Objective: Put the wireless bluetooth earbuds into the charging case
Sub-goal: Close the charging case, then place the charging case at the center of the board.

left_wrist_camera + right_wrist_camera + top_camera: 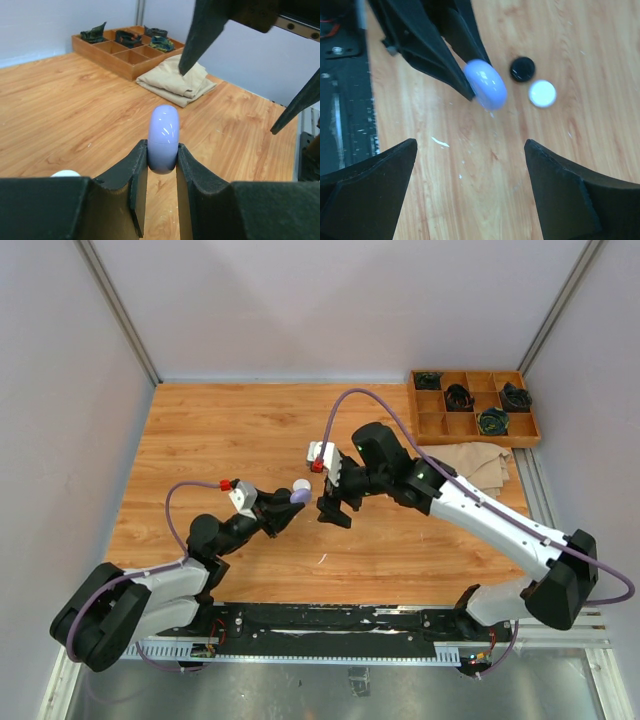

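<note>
1. Left wrist view: the left pincer [162,150] is closed on the lilac case [164,132]. It pinches the lower half between its two fingertips, and the rounded top stands clear above them.
2. A thin seam runs round the lilac case and shows no gap, so I judge the lid to be shut.
3. The right pincer [470,144] stands wide open with nothing between its fingers. It is aimed at the lilac case, which sits just ahead of it at the left pincer's tips, apart from both right fingers.
4. From the left pincer, the two dark right fingers hang above and to the right of the case, one nearer it and one farther off, not touching it.
5. Beyond the held case, as the right pincer sees it, a black case [522,69] and a white case [542,93] lie just beside each other on the wooden table [580,165], below the raised left pincer.
6. The earbuds cannot be made out with any certainty. A small white sliver [440,142] lies on the table under the right pincer's gap, too small to name.
7. Far ahead of the left pincer are a folded cloth [175,80] and a compartment tray [125,60], which seem to play no part.
8. Progress, as I judge it: early. One case is picked up and presented, and no bud is in either pincer or visibly seated.
9. That leaves opening the lid, fetching each earbud and pressing it into its socket.
</note>
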Controlling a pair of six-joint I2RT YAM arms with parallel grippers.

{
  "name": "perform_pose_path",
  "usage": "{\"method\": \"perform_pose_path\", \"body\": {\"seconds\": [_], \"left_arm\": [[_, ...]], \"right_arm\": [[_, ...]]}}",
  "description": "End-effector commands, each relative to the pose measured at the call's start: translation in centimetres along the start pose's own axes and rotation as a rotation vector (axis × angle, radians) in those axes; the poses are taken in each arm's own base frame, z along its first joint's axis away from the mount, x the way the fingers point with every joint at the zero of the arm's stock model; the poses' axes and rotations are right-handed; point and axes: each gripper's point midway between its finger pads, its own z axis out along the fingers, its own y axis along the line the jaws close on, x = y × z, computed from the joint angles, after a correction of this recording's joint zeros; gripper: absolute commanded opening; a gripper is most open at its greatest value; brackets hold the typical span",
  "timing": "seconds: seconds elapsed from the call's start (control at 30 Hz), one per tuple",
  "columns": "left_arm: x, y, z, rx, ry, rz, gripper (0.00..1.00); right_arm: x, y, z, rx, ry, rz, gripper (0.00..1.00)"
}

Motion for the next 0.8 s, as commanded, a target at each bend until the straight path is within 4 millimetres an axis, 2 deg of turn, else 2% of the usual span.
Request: {"method": "perform_pose_path", "body": {"seconds": [0.0, 0.13, 0.27, 0.53, 0.6, 0.77], "left_arm": [[-0.3, 1.9, 1.0, -0.105, 0.011, -0.068, 0.00], [-0.6, 3.1, 1.2, -0.195, 0.015, -0.142, 0.00], [0.6, 5.6, 0.1, -0.396, 0.062, -0.287, 0.00], [4.3, 7.9, -4.0, -0.681, 0.169, -0.466, 0.03], [5.2, 8.4, -4.7, -0.725, 0.193, -0.504, 0.04], [7.1, 9.1, -5.8, -0.780, 0.221, -0.616, 0.04]], "right_arm": [[1.4, -4.0, -2.0, 0.318, 0.039, 0.103, 0.91], [3.7, -5.5, -3.6, 0.496, 0.071, 0.201, 0.92], [5.8, -5.7, -5.4, 0.616, 0.074, 0.275, 0.92], [9.3, -5.3, -8.3, 0.795, -0.044, 0.349, 0.98], [10.0, -5.2, -9.2, 0.840, -0.066, 0.356, 1.00], [12.1, -5.1, -10.7, 0.941, -0.144, 0.388, 0.99]]}}
